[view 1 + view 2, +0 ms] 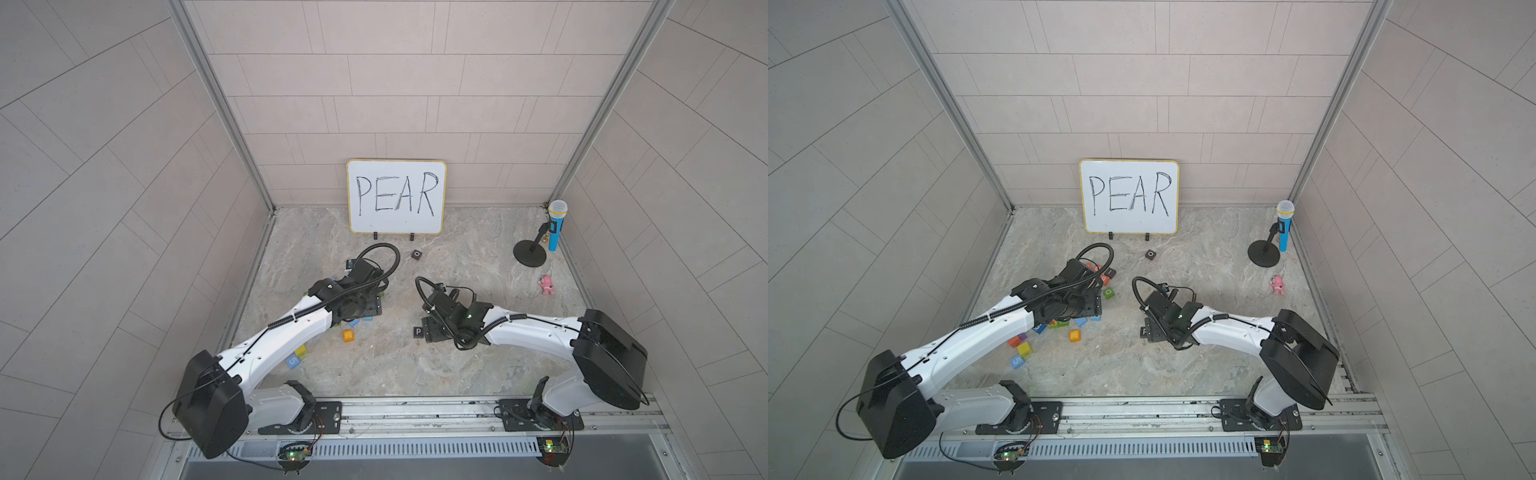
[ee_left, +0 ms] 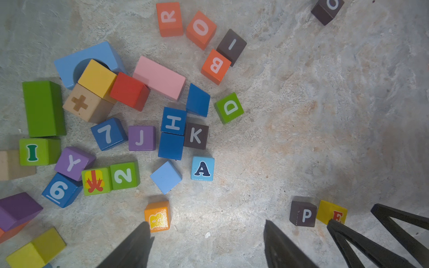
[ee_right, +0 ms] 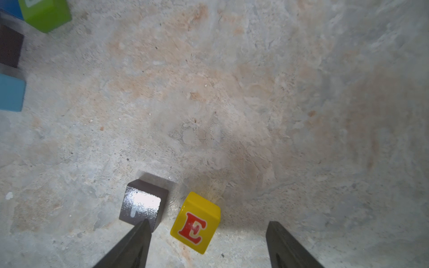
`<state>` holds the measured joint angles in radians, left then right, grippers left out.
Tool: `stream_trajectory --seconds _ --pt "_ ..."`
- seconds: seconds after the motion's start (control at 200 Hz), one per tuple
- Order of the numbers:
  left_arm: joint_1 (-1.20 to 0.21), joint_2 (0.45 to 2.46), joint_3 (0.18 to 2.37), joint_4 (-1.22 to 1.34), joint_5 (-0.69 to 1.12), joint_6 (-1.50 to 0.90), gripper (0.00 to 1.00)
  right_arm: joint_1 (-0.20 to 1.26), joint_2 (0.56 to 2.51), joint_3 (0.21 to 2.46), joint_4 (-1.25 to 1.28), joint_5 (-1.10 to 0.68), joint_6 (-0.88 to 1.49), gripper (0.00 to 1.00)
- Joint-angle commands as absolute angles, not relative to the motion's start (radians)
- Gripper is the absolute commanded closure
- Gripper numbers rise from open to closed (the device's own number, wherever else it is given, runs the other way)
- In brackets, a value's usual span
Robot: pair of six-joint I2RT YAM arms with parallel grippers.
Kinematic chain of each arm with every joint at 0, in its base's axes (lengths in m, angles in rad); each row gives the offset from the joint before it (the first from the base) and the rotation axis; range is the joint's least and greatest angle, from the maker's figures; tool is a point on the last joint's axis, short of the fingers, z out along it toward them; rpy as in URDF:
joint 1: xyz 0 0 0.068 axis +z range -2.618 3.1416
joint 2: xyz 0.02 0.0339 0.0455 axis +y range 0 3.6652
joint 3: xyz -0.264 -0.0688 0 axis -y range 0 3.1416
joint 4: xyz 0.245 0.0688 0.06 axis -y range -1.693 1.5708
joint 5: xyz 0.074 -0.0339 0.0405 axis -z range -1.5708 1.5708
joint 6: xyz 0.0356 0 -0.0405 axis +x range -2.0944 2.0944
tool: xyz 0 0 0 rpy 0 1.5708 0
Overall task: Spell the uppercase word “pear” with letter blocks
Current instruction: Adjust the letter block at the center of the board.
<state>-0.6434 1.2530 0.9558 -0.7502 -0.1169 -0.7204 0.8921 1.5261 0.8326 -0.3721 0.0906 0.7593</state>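
Note:
In the right wrist view the yellow E block (image 3: 196, 222) lies on the stone table, turned askew, between the open fingers of my right gripper (image 3: 207, 222), with a gap on each side. The black P block (image 3: 142, 205) stands just beside it, by one fingertip. Both top views show the P block (image 1: 418, 331) at the right wrist. In the left wrist view my left gripper (image 2: 206, 229) is open over bare table with nothing in it. Beyond it are the light blue A block (image 2: 202, 168) and, farther off, the orange-red R block (image 2: 169, 18). The P block (image 2: 304, 214) and E block (image 2: 332, 212) show off to one side.
A heap of other coloured letter and number blocks (image 2: 104, 130) lies under the left arm, with an orange picture block (image 2: 157, 215) by one left finger. The whiteboard (image 1: 396, 196) stands at the back wall, a lone black O cube (image 1: 417, 254) before it. A microphone on a stand (image 1: 555, 226) and a pink toy (image 1: 547, 285) are at the right.

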Motion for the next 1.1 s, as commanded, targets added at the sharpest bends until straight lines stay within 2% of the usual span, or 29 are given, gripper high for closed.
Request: stream_trajectory --seconds 0.0,0.846,1.096 --pt "-0.635 1.246 0.945 -0.747 -0.117 -0.707 0.20 0.897 1.549 0.849 -0.409 0.125 0.743 0.19" --pt "-0.633 1.253 0.960 -0.747 -0.103 -0.716 0.19 0.913 1.527 0.828 -0.429 0.166 0.725 0.19" --pt "-0.600 1.229 0.991 -0.810 -0.090 -0.689 0.19 0.937 1.450 0.892 -0.485 0.176 0.731 0.24"
